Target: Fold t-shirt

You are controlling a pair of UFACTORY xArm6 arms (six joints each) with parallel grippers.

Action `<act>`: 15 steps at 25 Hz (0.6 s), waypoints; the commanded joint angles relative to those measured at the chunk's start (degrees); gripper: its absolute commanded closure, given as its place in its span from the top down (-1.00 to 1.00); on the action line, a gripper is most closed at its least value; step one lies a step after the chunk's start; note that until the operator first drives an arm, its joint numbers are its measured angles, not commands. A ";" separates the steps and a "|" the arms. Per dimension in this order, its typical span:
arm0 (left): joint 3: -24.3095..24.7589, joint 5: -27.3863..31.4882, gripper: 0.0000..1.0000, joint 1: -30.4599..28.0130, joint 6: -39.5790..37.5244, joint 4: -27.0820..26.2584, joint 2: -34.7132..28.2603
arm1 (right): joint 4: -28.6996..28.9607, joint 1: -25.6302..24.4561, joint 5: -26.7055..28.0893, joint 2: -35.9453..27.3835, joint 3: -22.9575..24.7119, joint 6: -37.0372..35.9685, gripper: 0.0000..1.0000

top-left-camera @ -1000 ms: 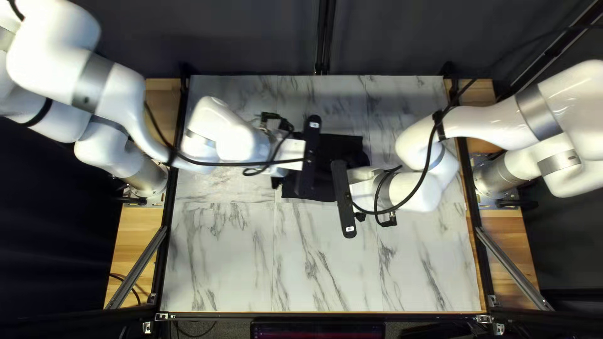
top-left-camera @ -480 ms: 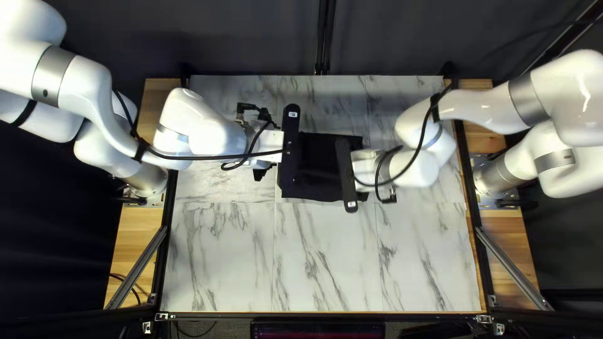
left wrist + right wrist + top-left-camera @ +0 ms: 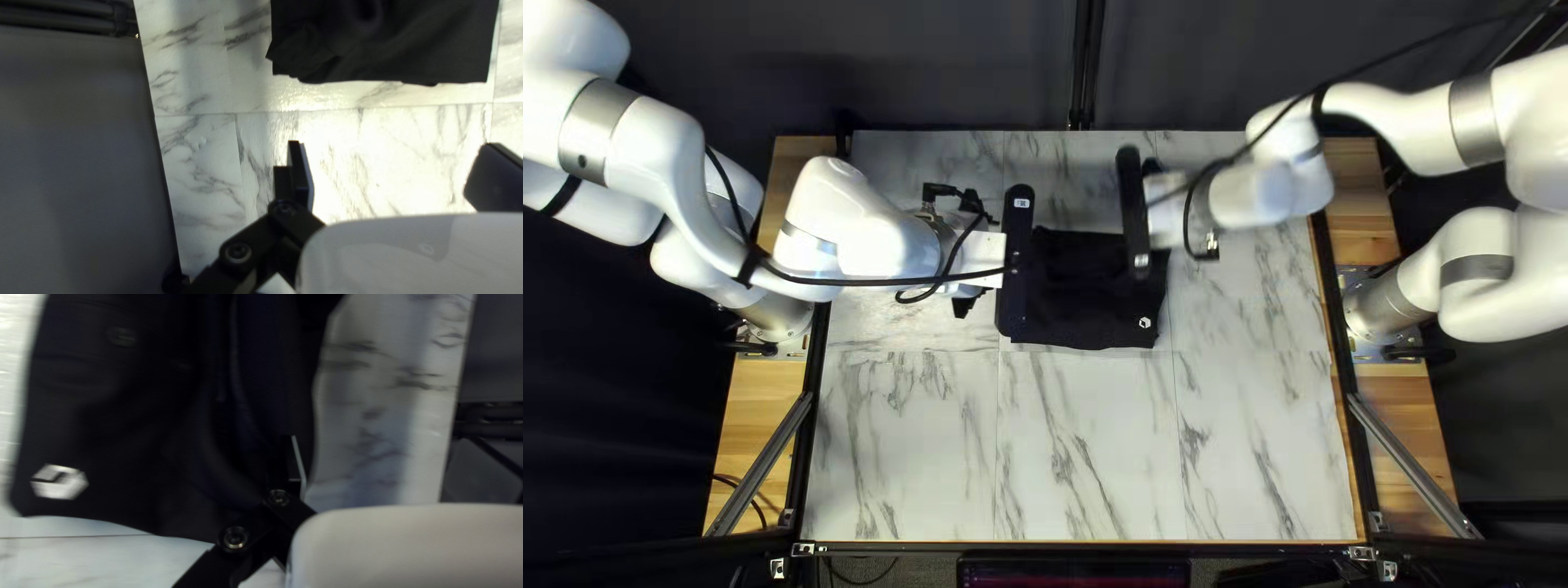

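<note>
Where the two arms reach in over the far half of the surface (image 3: 1089, 457), the black t-shirt (image 3: 1095, 310) lies between them as a compact, roughly rectangular bundle, rumpled toward its far side and smoother along its near edge. A small white hexagonal badge (image 3: 1145, 322) marks its near right corner.

The left hand (image 3: 1016, 261) is at the t-shirt's left side, its black body covering that edge in the top left view. Its own wrist view shows the fingers wide apart over marbled tiles, touching no cloth, with the t-shirt ahead of them. The right hand (image 3: 1135, 212) is above the t-shirt's far right part, blocking the top left view of that bit. Its fingers are well apart too: one is over the dark cloth, the other off past it, with nothing clamped.

Left of the t-shirt, a black cable (image 3: 882, 282) runs along the left arm (image 3: 643, 152); a second cable (image 3: 1272, 129) loops along the right arm (image 3: 1394, 114), to the t-shirt's far right. Wooden boards (image 3: 757, 403) (image 3: 1397, 414) flank the surface on both sides of the t-shirt, each crossed by a slanted metal bar. Beyond the t-shirt hangs a dark curtain (image 3: 958, 65), with a black upright post (image 3: 1081, 65) in front.
</note>
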 commanded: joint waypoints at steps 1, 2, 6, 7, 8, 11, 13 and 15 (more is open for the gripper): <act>-0.25 0.38 1.00 -0.47 -0.59 0.00 0.33 | -0.86 2.47 1.62 -1.24 0.23 2.57 1.00; -0.24 0.34 1.00 -0.49 -0.67 -0.03 0.39 | -1.90 3.90 2.54 -1.43 0.01 4.38 1.00; -0.32 -0.46 1.00 -0.04 -0.37 -0.29 0.98 | -4.09 9.83 6.90 -3.16 0.00 10.16 1.00; -0.15 -1.05 1.00 0.64 0.26 -0.59 1.02 | -3.33 11.69 8.60 -4.29 0.36 10.68 1.00; 0.03 -1.36 1.00 1.16 0.90 -0.89 0.75 | -2.35 12.68 9.59 -5.11 0.63 10.43 1.00; 0.42 -2.29 1.00 3.82 5.03 -3.14 -1.13 | 3.27 15.74 13.23 -8.64 1.59 7.08 1.00; 0.76 -2.76 1.00 7.53 11.23 -6.74 -3.94 | 8.43 18.50 17.43 -13.07 2.28 3.91 1.00; 0.82 -2.24 1.00 12.48 19.59 -12.32 -7.60 | 13.96 21.54 23.27 -18.86 2.66 0.80 1.00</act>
